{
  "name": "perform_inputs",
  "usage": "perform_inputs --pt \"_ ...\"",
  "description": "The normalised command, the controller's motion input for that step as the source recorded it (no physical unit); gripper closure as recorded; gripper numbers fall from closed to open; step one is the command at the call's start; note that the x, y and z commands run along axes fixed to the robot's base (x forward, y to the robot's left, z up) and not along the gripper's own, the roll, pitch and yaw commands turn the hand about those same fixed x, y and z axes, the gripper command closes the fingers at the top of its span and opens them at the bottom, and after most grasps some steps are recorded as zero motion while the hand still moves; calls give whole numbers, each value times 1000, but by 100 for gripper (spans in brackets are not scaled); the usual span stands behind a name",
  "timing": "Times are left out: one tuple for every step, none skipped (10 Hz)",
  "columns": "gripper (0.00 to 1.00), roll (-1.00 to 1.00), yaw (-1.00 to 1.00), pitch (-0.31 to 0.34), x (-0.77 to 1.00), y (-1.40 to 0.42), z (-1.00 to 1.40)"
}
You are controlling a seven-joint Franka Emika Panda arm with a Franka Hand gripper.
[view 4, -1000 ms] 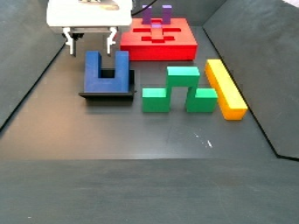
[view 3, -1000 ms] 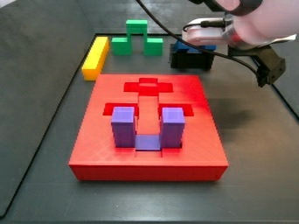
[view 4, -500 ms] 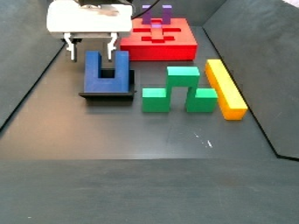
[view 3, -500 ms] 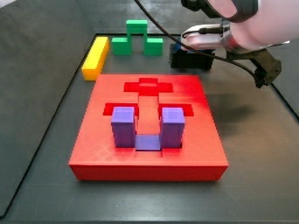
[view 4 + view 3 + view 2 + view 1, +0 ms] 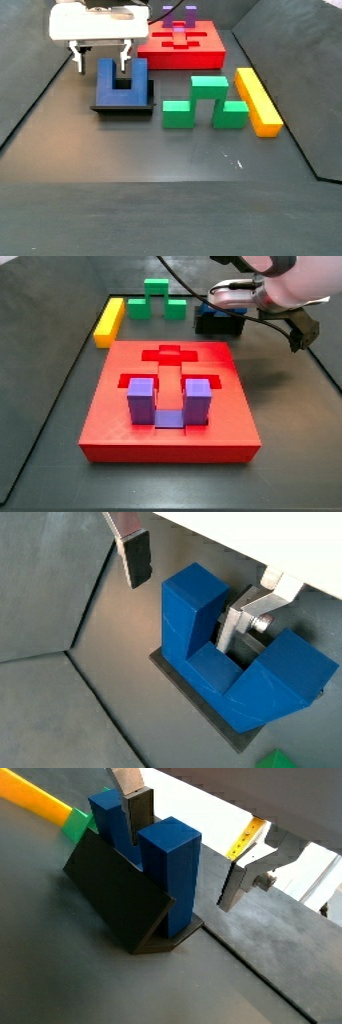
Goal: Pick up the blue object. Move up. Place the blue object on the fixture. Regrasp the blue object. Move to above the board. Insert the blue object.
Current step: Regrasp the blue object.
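- Tool [image 5: 102, 57] over the fixture [image 5: 123, 107], jaws spread wide, one finger [image 5: 243, 620] between the blue object's [image 5: 120, 80] prongs, gripping nothing.
- Blue object resting on the fixture, beside the board [image 5: 187, 48].

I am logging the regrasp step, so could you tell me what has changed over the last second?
Very little. The gripper has shifted slightly over the blue object, which rests on the fixture; its fingers stay open, one outside a prong and one between the prongs, so nothing has been taken hold of. The blue object, the fixture, the board and the purple piece are where they were.
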Motion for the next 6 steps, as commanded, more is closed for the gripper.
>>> perform_inputs --pt "0 0 0 74 0 0 -40" --pt "0 0 0 69 0 0 -34" --pt "0 0 0 54 0 0 -89" --pt "0 0 0 49 0 0 -174" --pt "0 0 0 54 0 0 -131" --pt "0 0 0 100 0 0 0"
